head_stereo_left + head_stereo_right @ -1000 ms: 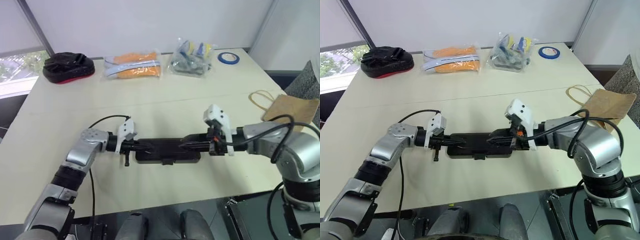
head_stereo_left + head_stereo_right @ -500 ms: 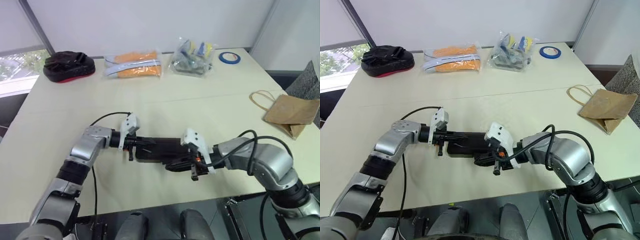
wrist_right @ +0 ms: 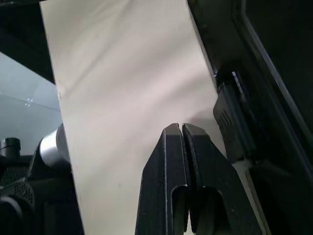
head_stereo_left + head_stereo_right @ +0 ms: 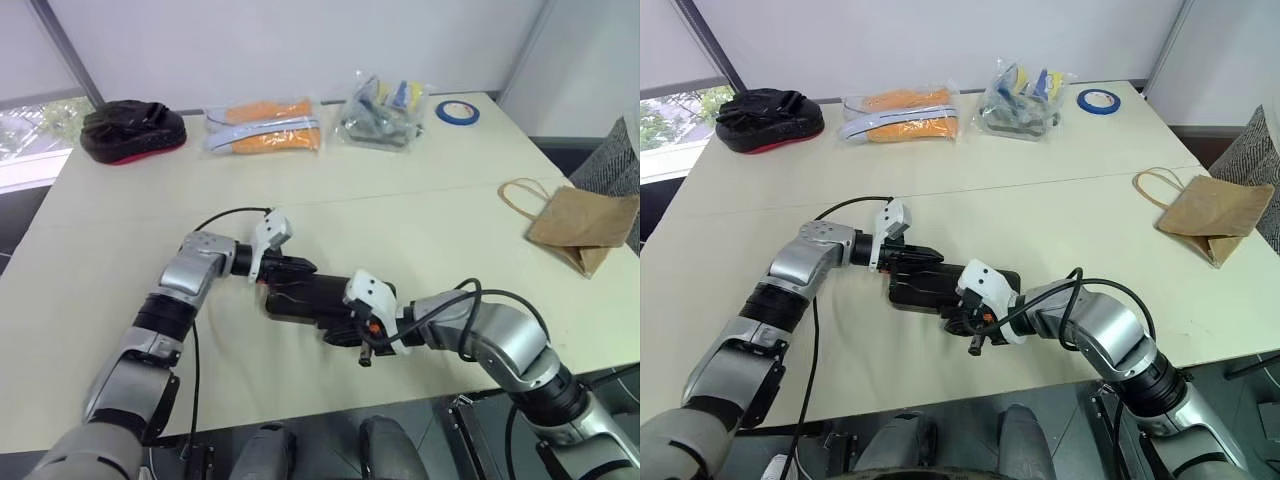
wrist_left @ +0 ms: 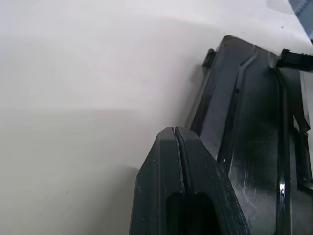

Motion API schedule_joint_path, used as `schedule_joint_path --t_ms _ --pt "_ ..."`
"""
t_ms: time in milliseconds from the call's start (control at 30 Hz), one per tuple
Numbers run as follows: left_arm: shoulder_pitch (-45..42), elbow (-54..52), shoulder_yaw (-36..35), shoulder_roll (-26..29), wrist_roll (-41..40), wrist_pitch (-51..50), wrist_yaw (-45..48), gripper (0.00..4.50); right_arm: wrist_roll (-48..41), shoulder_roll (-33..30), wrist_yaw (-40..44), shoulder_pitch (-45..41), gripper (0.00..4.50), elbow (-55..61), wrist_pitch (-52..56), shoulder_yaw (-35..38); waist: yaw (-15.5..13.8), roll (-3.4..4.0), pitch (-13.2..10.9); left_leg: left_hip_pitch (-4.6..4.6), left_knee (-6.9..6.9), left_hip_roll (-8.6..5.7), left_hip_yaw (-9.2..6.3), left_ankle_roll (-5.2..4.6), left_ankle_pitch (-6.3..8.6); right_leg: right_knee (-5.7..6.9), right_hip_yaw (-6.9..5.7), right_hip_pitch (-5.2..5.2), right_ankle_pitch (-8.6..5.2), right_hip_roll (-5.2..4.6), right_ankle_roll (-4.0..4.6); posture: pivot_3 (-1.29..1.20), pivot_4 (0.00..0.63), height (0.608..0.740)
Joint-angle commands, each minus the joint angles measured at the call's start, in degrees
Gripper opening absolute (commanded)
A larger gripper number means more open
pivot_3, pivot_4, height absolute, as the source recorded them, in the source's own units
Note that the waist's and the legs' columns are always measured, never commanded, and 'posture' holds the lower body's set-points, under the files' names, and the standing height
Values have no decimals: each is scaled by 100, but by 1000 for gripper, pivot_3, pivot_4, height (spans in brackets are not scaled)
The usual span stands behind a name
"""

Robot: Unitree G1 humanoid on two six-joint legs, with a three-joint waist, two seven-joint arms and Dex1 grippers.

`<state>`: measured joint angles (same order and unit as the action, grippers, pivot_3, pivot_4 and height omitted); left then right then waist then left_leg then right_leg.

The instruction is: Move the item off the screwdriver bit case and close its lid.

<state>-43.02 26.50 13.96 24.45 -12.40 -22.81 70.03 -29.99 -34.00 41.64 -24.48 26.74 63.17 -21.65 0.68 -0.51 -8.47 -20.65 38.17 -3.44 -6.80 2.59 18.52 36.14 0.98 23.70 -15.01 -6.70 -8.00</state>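
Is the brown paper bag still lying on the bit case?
No, the paper bag lies on the table near its right edge, far from the closed case.

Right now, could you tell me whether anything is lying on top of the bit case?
Nothing lies on the bit case; its lid looks shut. The paper bag sits apart on the table's right side. The right gripper covers the case's near edge, so the latch can't be checked.

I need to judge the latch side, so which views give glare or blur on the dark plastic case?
Left wrist view: the dark glossy plastic case carries small bright glints and pale sheen, with the shut left pincer soft up close. Right wrist view: the case's edge is dim and blurred. Head views: evenly lit.
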Motion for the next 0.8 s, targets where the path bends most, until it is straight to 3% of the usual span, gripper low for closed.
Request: schedule_joint_path --t_ms 33,467,800 --pt "-359 404 25 -196 159 318 2 0 121 121 -202 -39 68 178 -75 -29 -7 -1 -1 -1 0 0 0 0 0 0 -1 0 0 0 0 0 150 740" --pt "-1034 2179 26 -1171 626 1327 -339 0 780 38 -501 -125 68 36 -343 -300 15 -4 -1 -53 10 -4 10 8 -5 9 -1 53 1 0 -2 0 150 740" --pt "-396 1957 405 -1334 1065 1598 -4 0 1223 -165 -493 -170 68 -172 -712 -512 23 -4 6 -57 10 -4 15 11 -6 11 0 58 2 0 -3 0 150 740"
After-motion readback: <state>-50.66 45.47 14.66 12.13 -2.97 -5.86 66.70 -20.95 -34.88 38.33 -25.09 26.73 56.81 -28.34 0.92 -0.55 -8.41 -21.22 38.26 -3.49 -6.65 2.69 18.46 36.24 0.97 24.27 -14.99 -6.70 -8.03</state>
